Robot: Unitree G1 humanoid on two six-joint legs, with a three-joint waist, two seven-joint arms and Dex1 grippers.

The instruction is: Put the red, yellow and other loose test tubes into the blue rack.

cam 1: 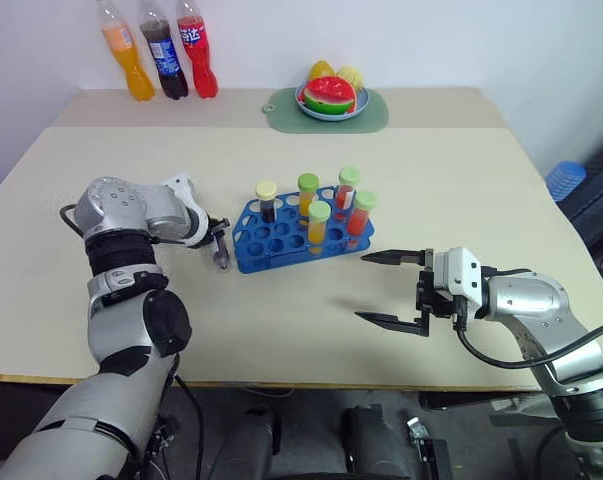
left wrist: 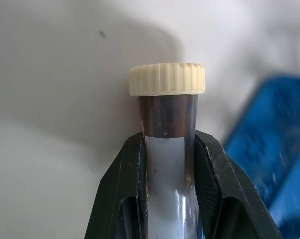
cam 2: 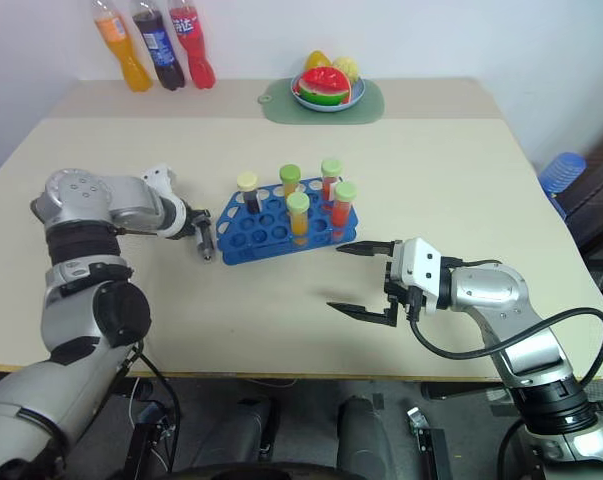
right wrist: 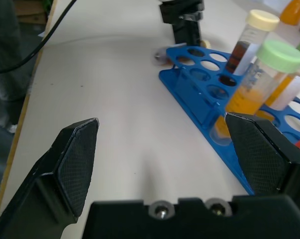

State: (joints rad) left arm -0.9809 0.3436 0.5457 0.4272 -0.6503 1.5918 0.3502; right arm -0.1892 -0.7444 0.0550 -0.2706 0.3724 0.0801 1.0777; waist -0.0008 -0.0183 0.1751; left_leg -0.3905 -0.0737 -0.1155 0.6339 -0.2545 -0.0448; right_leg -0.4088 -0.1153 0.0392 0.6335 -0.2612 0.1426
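Table (cam 1: pixel 481 190): pale beige top with a seam across its far part. Three soda bottles standing in a row at 11 o'clock against the white wall (cam 1: pixel 431 40): orange bottle (cam 1: pixel 126 60), dark cola bottle (cam 1: pixel 164 55), red bottle (cam 1: pixel 198 52), touching or nearly so. Green mat (cam 1: pixel 376 115) at 12 o'clock, bearing a blue plate (cam 1: pixel 311 107) of fruit: watermelon slice (cam 1: pixel 331 93) in front, yellow pieces behind
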